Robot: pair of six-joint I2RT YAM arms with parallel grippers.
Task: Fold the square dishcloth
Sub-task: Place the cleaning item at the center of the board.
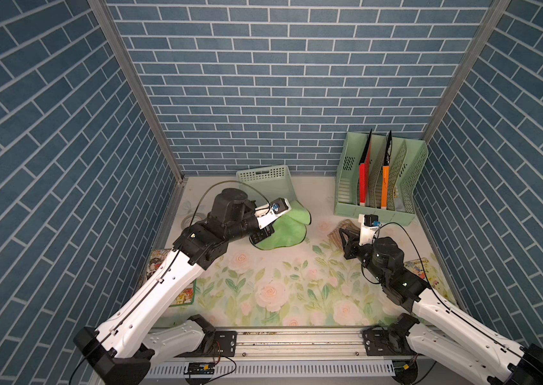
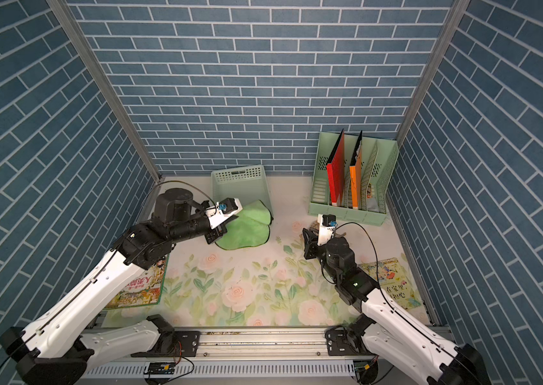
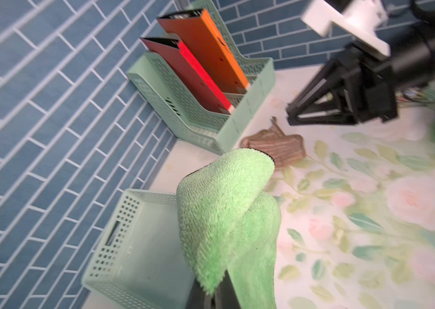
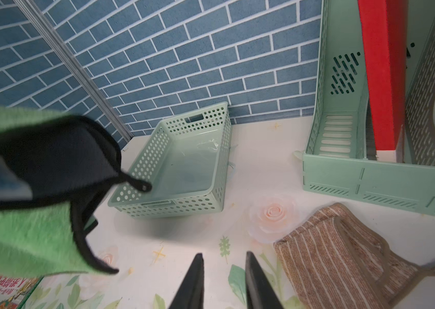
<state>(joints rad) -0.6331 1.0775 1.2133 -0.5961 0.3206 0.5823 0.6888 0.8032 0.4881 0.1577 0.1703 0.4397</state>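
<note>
- Basket [image 1: 263, 176]: mint, perforated, against the back wall left of centre. Inside it, the right wrist view shows only a scrap of clear film [image 4: 208, 144].
- File organizer [image 1: 373, 210]: mint, in the back right corner. It holds a red folder [image 1: 363, 176] and an orange folder [image 1: 385, 183], upright in neighbouring slots.
- Square dishcloth [image 1: 283, 230]: green with a dark bound edge, held up in front of the basket. It hangs in the air well above the worktop [image 1: 280, 283], and its far corner overlaps the basket in the top views.
- Left end effector [image 1: 261, 235]: closed tight on the dishcloth's left edge. The left wrist view shows green pile rising from between the fingers [image 3: 200, 294] and folding over.
- Right end effector [image 4: 223, 267]: jaws partly apart with nothing between them. It hangs over the worktop just beside a brown striped cloth [image 4: 331, 240], which lies crumpled in front of the organizer.
- Edges: blue brick-pattern walls close the back and both sides, and a metal rail runs along the front.
- Open room: a broad floral stretch of worktop lies between the two arms, from below the dishcloth to the rail. Another gap separates the basket from the organizer.
- Two picture books lie flat, one at the left edge [image 2: 140, 290] and one at the right edge [image 2: 393, 283], each partly under an arm.
- Count: two arms, two end effectors, two containers, two folders, two cloths, two books.
</note>
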